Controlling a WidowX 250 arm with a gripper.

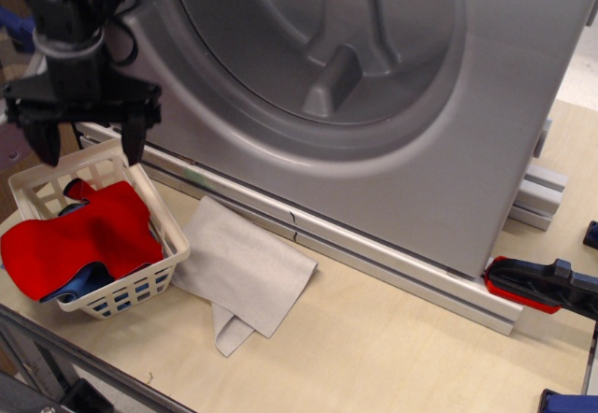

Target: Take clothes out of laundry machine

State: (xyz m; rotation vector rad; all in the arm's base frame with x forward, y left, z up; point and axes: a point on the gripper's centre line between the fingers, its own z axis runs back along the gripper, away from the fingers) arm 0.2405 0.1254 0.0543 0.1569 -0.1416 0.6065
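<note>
Red and floppy, the clothes (75, 240) lay heaped in the white slotted basket (140, 287), a blue piece peeking out beneath, directly below the gripper (84, 142). Its black fingers hung spread wide, holding nothing. Behind the basket, the grey plastic laundry machine's (374, 151) ribbed drum appeared empty. A flat light-grey cloth (245, 273) lay beside the basket.

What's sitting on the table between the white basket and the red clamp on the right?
In this one view, a flat light-grey cloth lies just right of the basket. From there to the red clamp it is bare wooden tabletop.
</note>
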